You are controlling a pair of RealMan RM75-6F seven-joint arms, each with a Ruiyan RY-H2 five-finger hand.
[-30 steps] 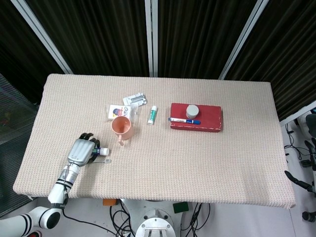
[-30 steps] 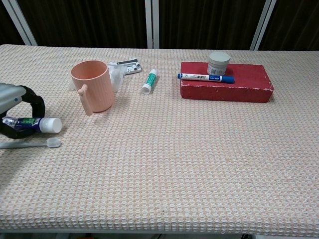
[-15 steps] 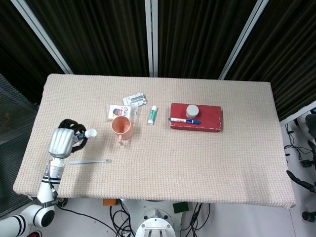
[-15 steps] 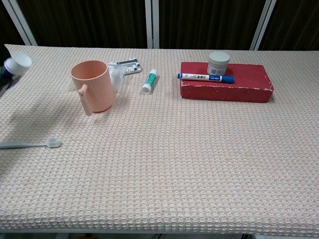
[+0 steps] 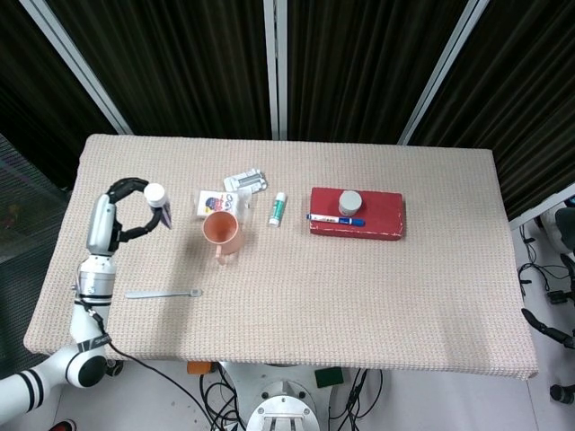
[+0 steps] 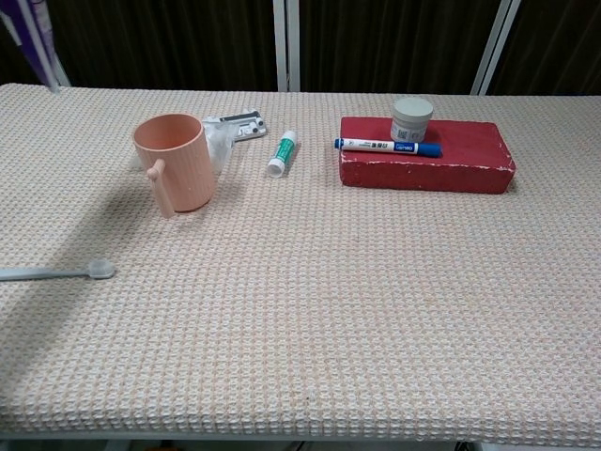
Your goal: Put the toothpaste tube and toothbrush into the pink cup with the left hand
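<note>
My left hand (image 5: 115, 214) is raised above the table's left side and grips the toothpaste tube (image 5: 159, 206), white cap up. In the chest view only the tube's purple lower end (image 6: 33, 42) shows at the top left corner. The pink cup (image 5: 222, 232) (image 6: 173, 162) stands upright to the right of the hand, handle toward the front. The grey toothbrush (image 5: 163, 293) (image 6: 54, 272) lies flat on the cloth in front of the hand, head pointing right. My right hand shows only at the right edge of the head view.
A small green-and-white tube (image 5: 278, 208) lies right of the cup, with packets (image 5: 245, 182) behind it. A red block (image 5: 357, 214) at centre right carries a marker (image 5: 335, 218) and a small grey jar (image 5: 349, 203).
My left hand has lifted the toothpaste tube off the cloth, risen and turned it cap up, moving back and slightly toward the cup. The toothbrush stayed where it lay.
</note>
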